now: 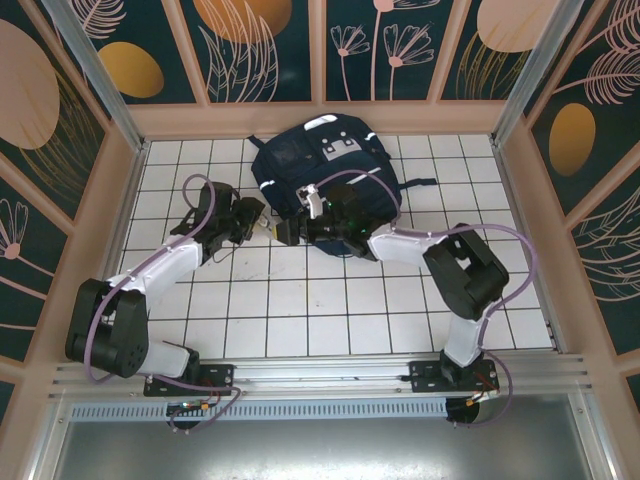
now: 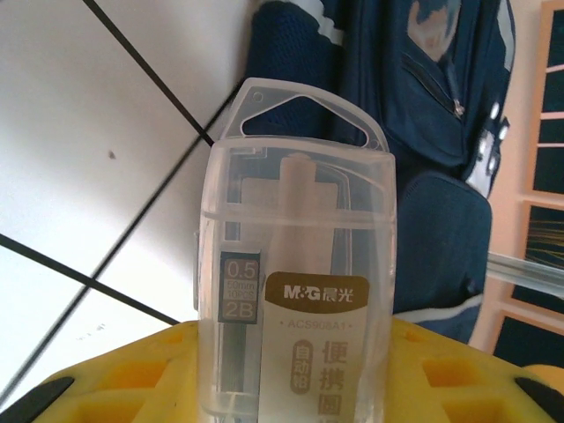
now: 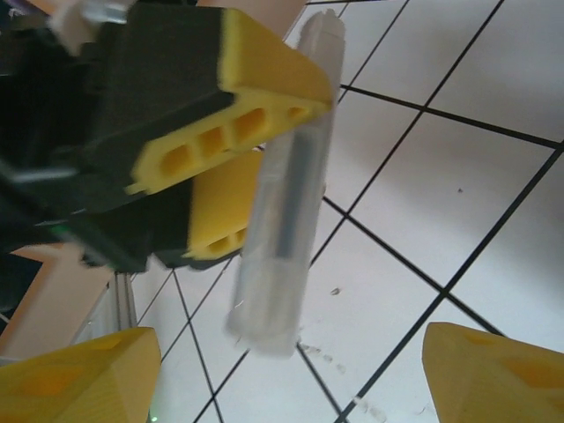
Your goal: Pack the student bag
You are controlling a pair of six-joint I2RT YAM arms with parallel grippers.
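Just off the near-left edge of the bag (image 1: pixel 325 170), the left gripper (image 1: pixel 250 220) is clamped on a clear lead case (image 2: pixel 295 291), pinching its lower end so the hanger end points towards the bag. Beside it, at the bag's near edge, the right gripper (image 3: pixel 286 374) faces the case with its jaws spread wide and nothing between them. The bag lies flat on the tiles (image 1: pixel 300 320) at the far middle, front pocket up. This looks like a hand-over, and the risk lies in its timing. The case is slim, smooth plastic. If the right jaws close on it off-centre it may twist out, and if the left lets go before the right has a firm hold, it drops to the tiles beside the bag. The two grippers are also very near each other, so a small misjudgement could knock fingers together. Whether any bag pocket is open, I cannot quite tell from above. Count: two grippers, one case, one bag.
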